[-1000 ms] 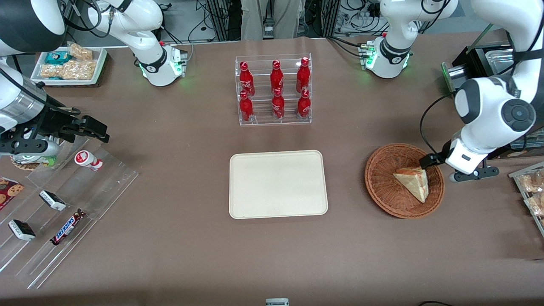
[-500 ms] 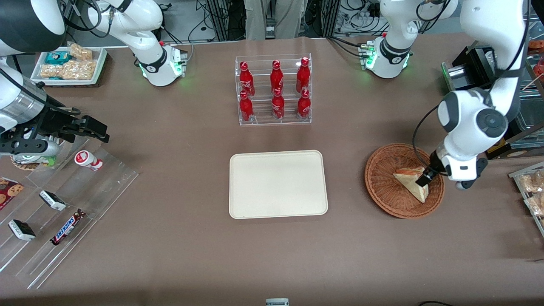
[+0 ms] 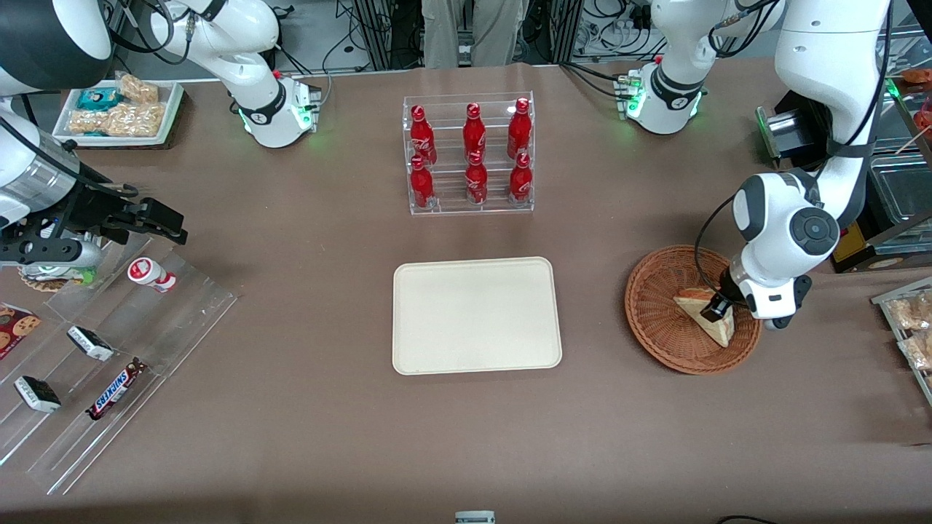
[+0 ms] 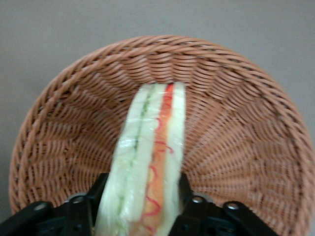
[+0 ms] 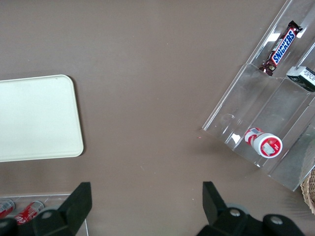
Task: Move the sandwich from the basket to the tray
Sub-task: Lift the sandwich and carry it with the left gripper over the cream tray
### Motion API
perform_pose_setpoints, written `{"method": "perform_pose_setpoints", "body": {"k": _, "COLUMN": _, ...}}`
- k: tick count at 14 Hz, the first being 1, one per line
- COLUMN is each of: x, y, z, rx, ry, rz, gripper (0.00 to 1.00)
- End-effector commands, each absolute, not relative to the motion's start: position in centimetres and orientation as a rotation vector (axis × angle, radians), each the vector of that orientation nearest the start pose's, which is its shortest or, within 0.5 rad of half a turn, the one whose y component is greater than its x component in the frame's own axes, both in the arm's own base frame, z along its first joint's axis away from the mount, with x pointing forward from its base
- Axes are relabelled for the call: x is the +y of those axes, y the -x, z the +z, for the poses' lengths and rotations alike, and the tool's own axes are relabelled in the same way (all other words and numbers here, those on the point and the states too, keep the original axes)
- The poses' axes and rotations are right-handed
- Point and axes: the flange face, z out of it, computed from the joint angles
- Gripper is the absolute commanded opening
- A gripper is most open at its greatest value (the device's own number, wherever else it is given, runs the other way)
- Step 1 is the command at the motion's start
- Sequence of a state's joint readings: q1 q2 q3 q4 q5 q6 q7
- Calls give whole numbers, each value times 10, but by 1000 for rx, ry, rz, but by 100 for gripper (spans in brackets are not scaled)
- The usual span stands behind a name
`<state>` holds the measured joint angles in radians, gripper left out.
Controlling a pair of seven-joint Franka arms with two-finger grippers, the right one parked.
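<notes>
The sandwich (image 4: 150, 162) lies in the basket (image 3: 659, 320), standing on edge with its filling layers facing up toward the wrist camera. The basket sits on the desk (image 3: 291, 437) toward the working arm's end, well apart from the tray (image 3: 477, 315).

The claw (image 4: 141, 209) is lowered into the basket with one finger on each bread face of the wedge. The fingers bracket the sandwich closely. Whether they already press on the wrap or merely sit beside it cannot be told from these views, so the grip is unconfirmed.

Risks from this position:

1. Slip. The clear wrap is probably slick, and the wedge tapers toward its point. A light squeeze could let it slide out during the lift.
2. Crushing. The bread looks soft. Too firm a closure would likely deform the layers and push filling sideways.
3. Basket drag. The fingertips sit well above the basket floor. If they go lower and catch a strand, the light basket may rise or shift with the arm.
4. Tilt. The grip appears to be at the wide end, so the point may swing down in transit.
</notes>
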<state>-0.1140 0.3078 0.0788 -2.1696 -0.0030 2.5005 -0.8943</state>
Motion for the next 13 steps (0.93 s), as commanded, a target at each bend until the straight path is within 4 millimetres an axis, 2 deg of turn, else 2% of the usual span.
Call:
{"method": "perform_pose_setpoints", "body": {"k": 1, "x": -51, "y": -586, "z": 292, "rx": -1240, "ry": 2862, "rz": 20, "gripper": 5}}
{"method": "perform_pose_setpoints", "body": {"k": 4, "x": -100, "y": -621, "z": 341, "rx": -1102, "ry": 2873, "rz": 109, "gripper": 5}}
{"method": "perform_pose_setpoints", "body": {"k": 6, "x": -155, "y": -637, "z": 355, "rx": -993, "ry": 2926, "rz": 63, "gripper": 5}}
{"method": "perform_pose_setpoints", "body": {"k": 8, "x": -209, "y": -638, "z": 343, "rx": -837, "ry": 2974, "rz": 44, "gripper": 6}}
{"method": "perform_pose_setpoints", "body": {"k": 9, "x": -242, "y": -637, "z": 337, "rx": -697, "ry": 3024, "rz": 10, "gripper": 6}}
{"method": "perform_pose_setpoints", "body": {"k": 11, "x": -302, "y": -633, "z": 323, "rx": -534, "ry": 3093, "rz": -81, "gripper": 6}}
{"method": "perform_pose_setpoints", "body": {"k": 13, "x": -358, "y": -615, "z": 305, "rx": -412, "ry": 3141, "rz": -141, "gripper": 6}}
